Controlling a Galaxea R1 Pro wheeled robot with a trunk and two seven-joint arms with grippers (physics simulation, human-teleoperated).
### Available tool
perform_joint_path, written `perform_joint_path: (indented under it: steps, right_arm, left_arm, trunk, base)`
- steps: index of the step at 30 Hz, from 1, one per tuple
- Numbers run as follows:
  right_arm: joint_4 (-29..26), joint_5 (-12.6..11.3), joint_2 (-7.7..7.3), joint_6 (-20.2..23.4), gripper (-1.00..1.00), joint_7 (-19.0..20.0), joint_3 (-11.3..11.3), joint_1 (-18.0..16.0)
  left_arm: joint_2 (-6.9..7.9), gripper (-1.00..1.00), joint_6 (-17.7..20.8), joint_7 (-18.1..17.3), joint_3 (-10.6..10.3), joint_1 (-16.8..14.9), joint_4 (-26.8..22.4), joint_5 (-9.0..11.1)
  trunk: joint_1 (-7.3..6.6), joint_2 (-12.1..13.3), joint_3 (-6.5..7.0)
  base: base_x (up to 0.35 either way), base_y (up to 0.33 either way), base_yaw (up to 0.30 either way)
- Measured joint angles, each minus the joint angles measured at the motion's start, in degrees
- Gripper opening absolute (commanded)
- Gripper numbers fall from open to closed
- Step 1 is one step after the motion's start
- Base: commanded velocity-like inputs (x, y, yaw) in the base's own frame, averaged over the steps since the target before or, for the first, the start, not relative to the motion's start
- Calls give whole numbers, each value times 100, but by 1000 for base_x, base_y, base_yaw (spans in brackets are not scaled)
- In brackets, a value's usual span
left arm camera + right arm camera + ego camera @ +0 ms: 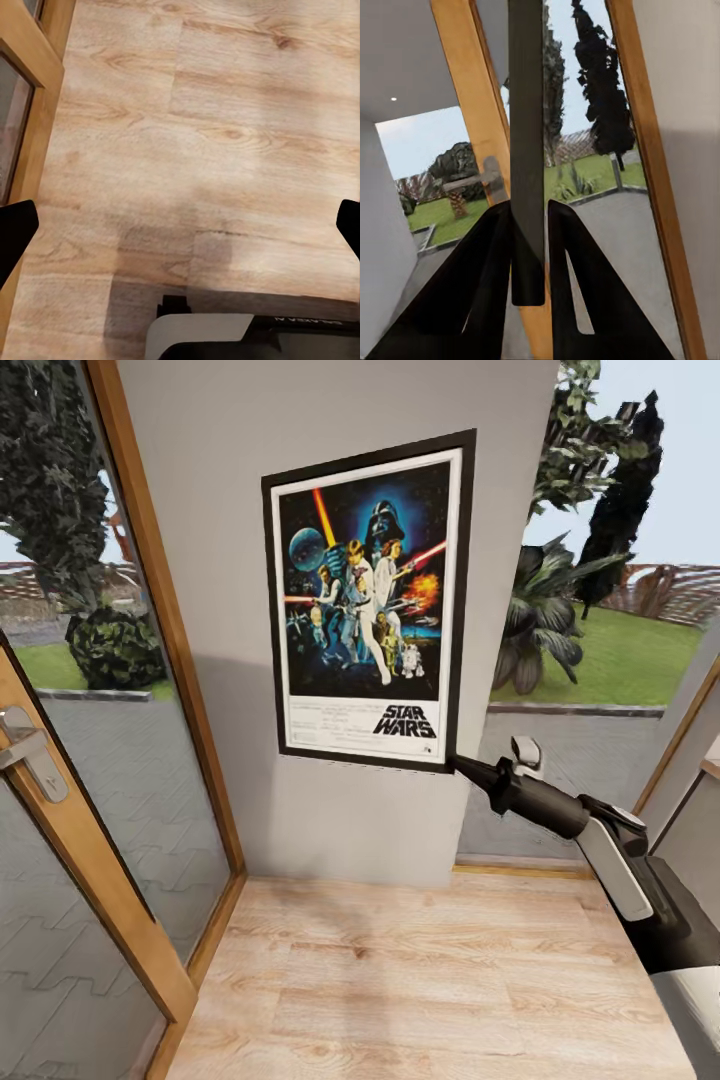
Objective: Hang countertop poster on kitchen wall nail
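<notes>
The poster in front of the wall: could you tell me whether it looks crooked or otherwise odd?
Yes. The poster is held slightly askew in front of the grey wall, its top edge rising toward the right. The right gripper pinches its lower right corner, with the fingers closed on the frame edge.

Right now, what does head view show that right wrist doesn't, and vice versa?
Head view alone: the poster face-on with its artwork and STAR WARS lettering, held in front of the grey wall, plus the wooden floor. Right wrist alone: the right gripper with its jaws closed on the poster's frame, seen edge-on as a dark strip. Shared: the right gripper holding the poster's lower right corner, the wood-framed glazing and the garden outside.
</notes>
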Motion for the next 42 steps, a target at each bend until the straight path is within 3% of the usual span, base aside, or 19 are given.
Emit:
perform_joint_path:
  steps: [4,5,7,9,12,24,27,32,42]
  right_arm:
    - [31,-9,2,81,-100,-43,0,-285]
    - [40,-42,9,103,-100,-286,0,-387]
    - [44,-233,35,136,-100,-567,3,-446]
    - [36,-743,61,312,-100,-969,14,-511]
    - [36,-916,68,459,-100,-1100,19,-682]
    - [104,-932,65,507,-100,-1093,50,-771]
    - [118,-927,53,504,-100,-1076,164,-771]
    - [129,-867,32,486,-100,-712,477,-771]
    - [224,-692,27,457,-100,-160,562,-771]
  left_arm:
    - [3,100,0,0,5,0,-4,0]
    - [4,100,0,0,7,0,-4,-1]
    - [4,100,0,0,7,0,-5,-1]
    - [4,100,0,0,8,0,-5,0]
    - [4,100,0,0,14,0,-7,0]
    - [9,100,0,0,17,0,-19,0]
    - [11,100,0,0,17,0,-21,0]
    - [13,100,0,0,17,0,-23,0]
    - [13,100,0,0,17,0,-23,0]
  trunk:
    - [0,0,0]
    - [0,0,0]
    - [0,0,0]
    - [0,0,0]
    - [0,0,0]
    - [0,0,0]
    - [0,0,0]
    - [0,0,0]
    - [0,0,0]
  base:
    - [0,0,0]
    - [0,0,0]
    - [0,0,0]
    - [0,0,0]
    - [0,0,0]
    - [0,0,0]
    - [0,0,0]
    - [0,0,0]
    - [0,0,0]
